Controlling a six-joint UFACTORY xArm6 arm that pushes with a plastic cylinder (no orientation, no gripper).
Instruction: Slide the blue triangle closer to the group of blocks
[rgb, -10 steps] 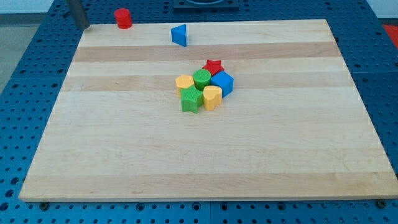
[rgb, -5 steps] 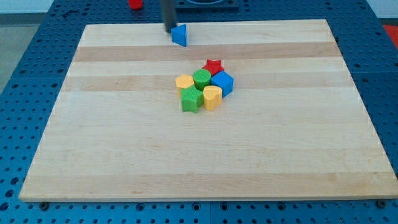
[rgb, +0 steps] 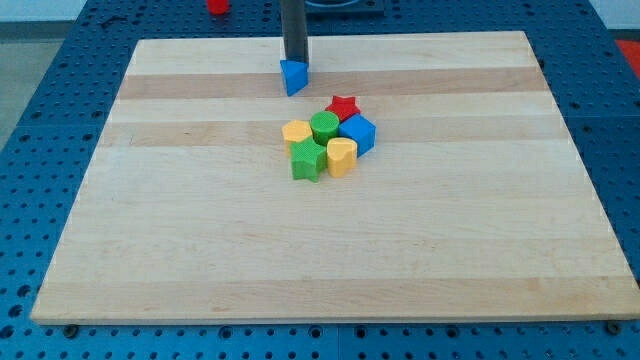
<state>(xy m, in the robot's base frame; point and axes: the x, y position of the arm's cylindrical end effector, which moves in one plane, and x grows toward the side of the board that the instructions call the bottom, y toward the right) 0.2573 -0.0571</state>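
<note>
The blue triangle (rgb: 293, 77) lies on the wooden board (rgb: 200, 220) near the view's top, above and left of the group. My tip (rgb: 295, 61) stands right behind it, touching its top edge. The group sits at the board's middle: a red star (rgb: 344, 106), a blue cube (rgb: 358, 133), a green cylinder (rgb: 324, 127), a yellow block (rgb: 297, 132), a green star-shaped block (rgb: 308, 159) and a yellow heart-shaped block (rgb: 341, 157). A small gap separates the triangle from the group.
A red block (rgb: 217, 6) lies off the board at the view's top edge, partly cut off. Blue perforated table (rgb: 50, 90) surrounds the board.
My tip moved right from the top left corner to just behind the blue triangle. The triangle has slid a little toward the view's bottom. The red block moved up off the board.
</note>
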